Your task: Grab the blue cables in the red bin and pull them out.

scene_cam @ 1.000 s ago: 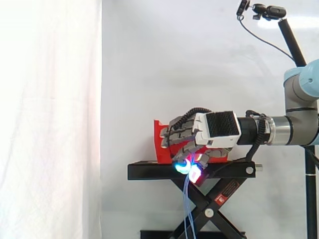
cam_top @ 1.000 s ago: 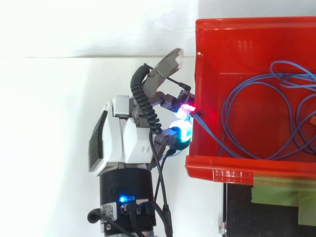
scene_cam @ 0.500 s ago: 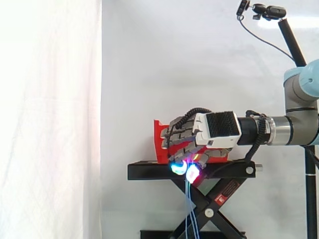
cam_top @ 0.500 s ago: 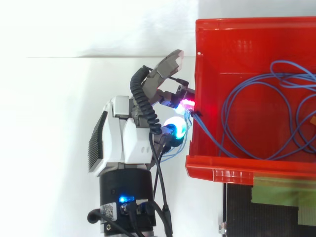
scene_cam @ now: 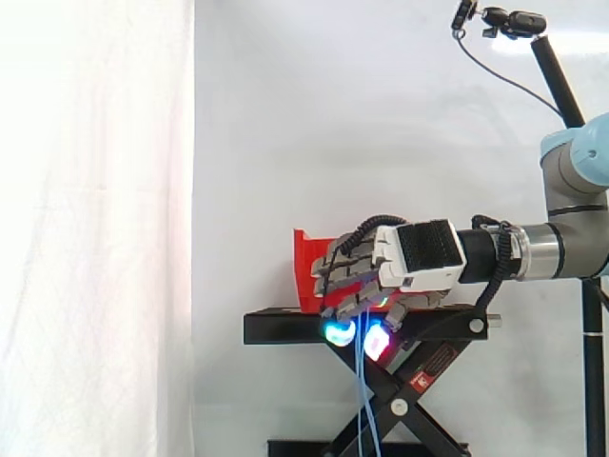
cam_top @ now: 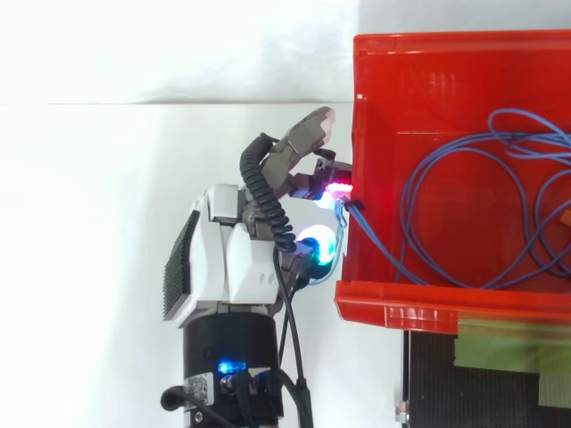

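The arm comes in from the right in the side view, and the hand [scene_cam: 419,257] sits level in front of the red bin [scene_cam: 306,262], which stands on the black stand [scene_cam: 285,327] before the white curtain [scene_cam: 95,228]; the fingers [scene_cam: 340,332] curl downward, with cyan and magenta pads apart just below the stand's top edge; the blue cables [scene_cam: 363,400] are loose between them and hang straight down past the stand's crossed legs. From above, the hand [cam_top: 227,267] lies just outside the bin's [cam_top: 428,303] left wall; one strand climbs over that wall into the curled fingers [cam_top: 317,245]; the rest of the cables [cam_top: 406,209] lie in loose loops on the bin floor.
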Available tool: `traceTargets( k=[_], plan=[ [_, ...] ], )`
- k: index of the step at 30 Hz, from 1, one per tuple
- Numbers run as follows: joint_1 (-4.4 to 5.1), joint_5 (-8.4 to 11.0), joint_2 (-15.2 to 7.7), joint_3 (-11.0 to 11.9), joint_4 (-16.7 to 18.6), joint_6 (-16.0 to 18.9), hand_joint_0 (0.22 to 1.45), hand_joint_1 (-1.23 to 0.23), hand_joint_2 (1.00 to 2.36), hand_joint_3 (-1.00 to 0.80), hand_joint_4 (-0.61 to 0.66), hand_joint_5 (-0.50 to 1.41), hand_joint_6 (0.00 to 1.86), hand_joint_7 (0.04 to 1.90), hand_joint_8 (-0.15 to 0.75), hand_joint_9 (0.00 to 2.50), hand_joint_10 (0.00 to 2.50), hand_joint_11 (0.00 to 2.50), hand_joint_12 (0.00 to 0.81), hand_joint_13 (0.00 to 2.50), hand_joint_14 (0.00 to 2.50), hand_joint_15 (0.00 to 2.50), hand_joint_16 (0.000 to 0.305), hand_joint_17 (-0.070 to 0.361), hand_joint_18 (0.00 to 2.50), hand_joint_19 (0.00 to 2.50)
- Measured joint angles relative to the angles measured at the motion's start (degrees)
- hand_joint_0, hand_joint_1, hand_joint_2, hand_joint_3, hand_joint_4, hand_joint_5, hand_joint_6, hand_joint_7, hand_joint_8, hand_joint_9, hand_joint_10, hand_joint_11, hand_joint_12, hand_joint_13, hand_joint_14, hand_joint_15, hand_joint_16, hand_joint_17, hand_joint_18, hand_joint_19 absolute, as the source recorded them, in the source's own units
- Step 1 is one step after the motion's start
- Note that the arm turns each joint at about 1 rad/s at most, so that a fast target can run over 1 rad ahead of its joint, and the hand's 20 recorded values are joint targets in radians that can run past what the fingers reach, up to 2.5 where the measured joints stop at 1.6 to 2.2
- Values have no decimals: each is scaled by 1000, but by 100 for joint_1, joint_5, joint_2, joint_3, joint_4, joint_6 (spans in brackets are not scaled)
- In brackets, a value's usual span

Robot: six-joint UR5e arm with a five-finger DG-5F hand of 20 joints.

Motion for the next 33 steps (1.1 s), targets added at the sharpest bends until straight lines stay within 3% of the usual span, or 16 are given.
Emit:
traceTargets(
  k=[20, 33],
  plan=[
    [-50, -5, 0, 0, -67, -93, 810, -836, 1000, -1000, 96, 818, 14, 614, 221, 673, 11, 325, 320, 585, 12, 267, 44, 100, 527, 405],
    [-69, -43, 5, 0, -79, -137, 820, -845, 1000, -1000, 68, 916, 7, 791, 219, 689, 11, 332, 317, 600, 11, 278, 44, 98, 532, 401]
  ],
)
